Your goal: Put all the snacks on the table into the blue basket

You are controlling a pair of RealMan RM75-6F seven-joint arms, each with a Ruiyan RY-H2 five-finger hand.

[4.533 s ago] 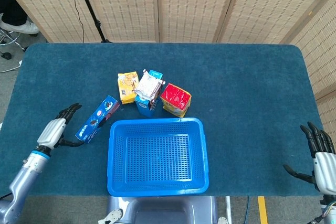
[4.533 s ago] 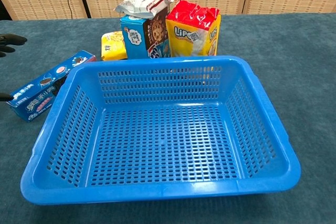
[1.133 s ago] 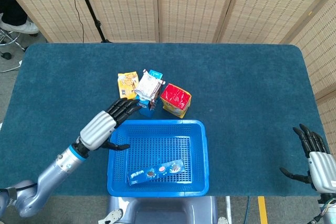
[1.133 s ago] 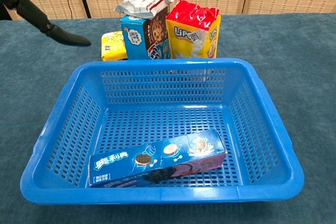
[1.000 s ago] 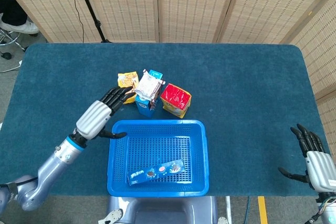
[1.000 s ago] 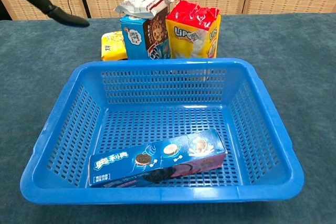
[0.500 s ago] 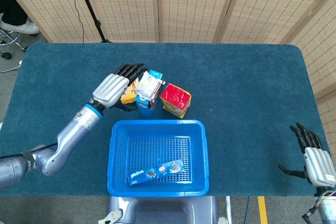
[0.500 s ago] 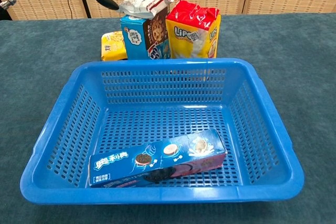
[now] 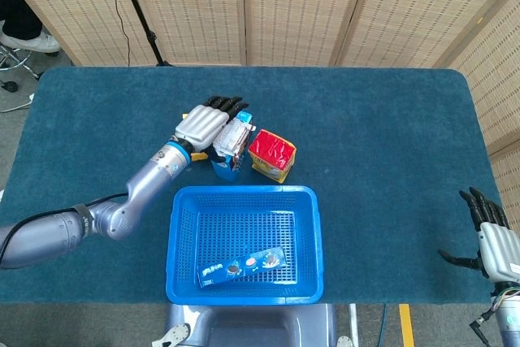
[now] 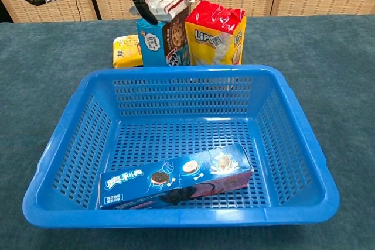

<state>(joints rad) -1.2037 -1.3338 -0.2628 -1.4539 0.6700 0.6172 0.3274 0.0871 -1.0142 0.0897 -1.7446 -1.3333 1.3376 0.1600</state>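
Head view, left hand [image 9: 205, 126] over white snack packet [image 9: 231, 135], atop blue carton [image 10: 157, 44]

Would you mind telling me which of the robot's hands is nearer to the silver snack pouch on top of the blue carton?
The left hand is nearer: it is right at the silver snack pouch, over its left side. The right hand is far away at the table's near right edge.

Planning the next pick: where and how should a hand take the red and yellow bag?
Probably the upper body of the red bag, from above. It stands upright with its crimped red top free. The blue box sits close on its left and the basket rim just in front, so side entry looks tight. Fingers front and back, then lift straight up. The left hand is nearest, now at the silver pouch.
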